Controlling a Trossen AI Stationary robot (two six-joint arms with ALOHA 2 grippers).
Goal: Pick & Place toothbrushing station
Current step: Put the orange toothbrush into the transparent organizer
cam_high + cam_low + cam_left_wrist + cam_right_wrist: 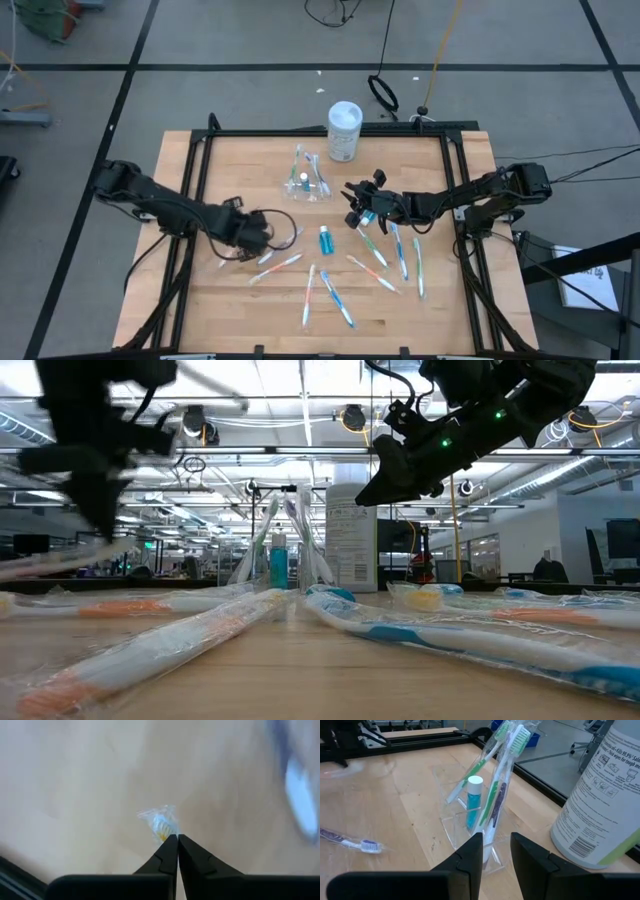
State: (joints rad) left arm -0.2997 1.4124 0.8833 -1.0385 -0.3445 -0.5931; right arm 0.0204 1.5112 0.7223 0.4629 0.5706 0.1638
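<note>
A small clear cup [308,188] stands at the table's middle back. It holds two or three wrapped toothbrushes [496,795] and a blue toothpaste tube [472,802]. My right gripper [350,206] is open and empty just right of the cup; in the right wrist view its fingers [470,855] point at the cup [470,827]. My left gripper [262,238] is at the left middle, shut on a wrapped toothbrush [161,822]. Several loose wrapped toothbrushes [325,290] and a blue tube [326,240] lie on the table. Another blue tube [367,216] lies under the right gripper. My left gripper pinches the wrapped toothbrush between its two fingertips, close behind the head. The head with yellow bristles [162,826] sticks out just past the tips. In the low view the brush [60,563] shows blurred below the gripper [100,510], lifted clear of the table.
A taller white cylindrical container with a pale lid [344,130] stands at the back edge, behind and right of the cup, and fills the right wrist view's side [600,800]. A black frame [300,133] runs round the table. More toothbrushes [400,250] lie at the right front.
</note>
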